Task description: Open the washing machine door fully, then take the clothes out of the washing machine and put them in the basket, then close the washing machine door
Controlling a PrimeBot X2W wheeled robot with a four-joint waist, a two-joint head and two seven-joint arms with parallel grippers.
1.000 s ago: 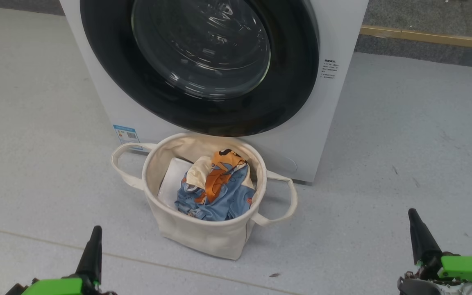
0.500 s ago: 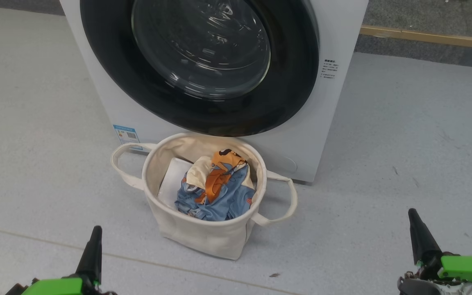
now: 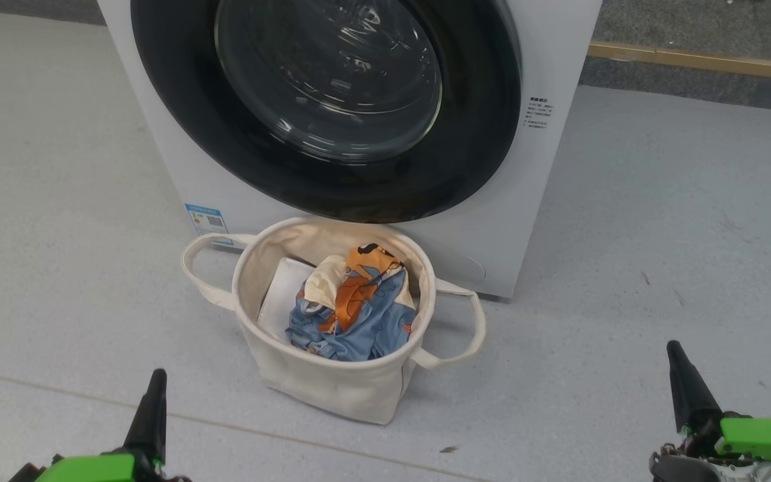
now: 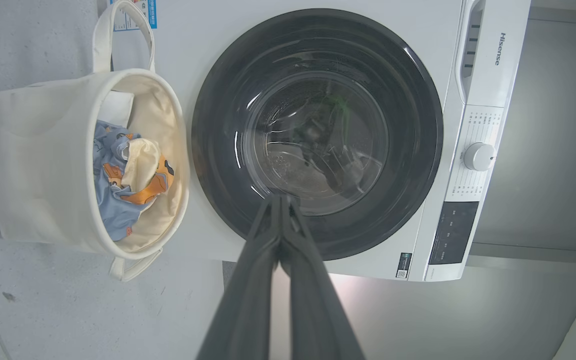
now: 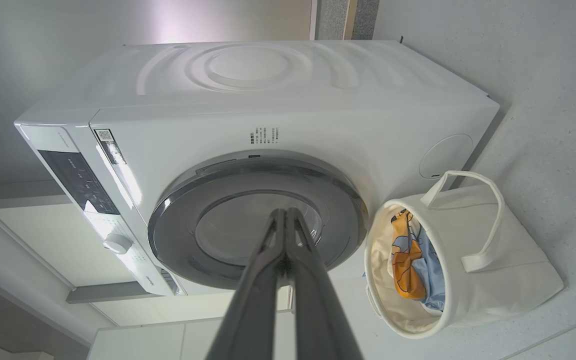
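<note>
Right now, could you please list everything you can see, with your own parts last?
washing machine: one, white, standing on the floor behind the basket
washing machine door: one, black rim with clear glass centre, closed on the machine's front
knob: one, white, on the machine's control panel
blue sticker: one, blue, low on the machine's front, towards the robot's left
basket: one, cream, on the floor in front of the machine
clothes: one bundle, light blue with orange and cream, inside the basket
white sheet: one, white, inside the basket beside the clothes
floor: grey, all around
left gripper: one, dark fingers, shut, lower left
right gripper: one, dark fingers, shut, lower right
</note>
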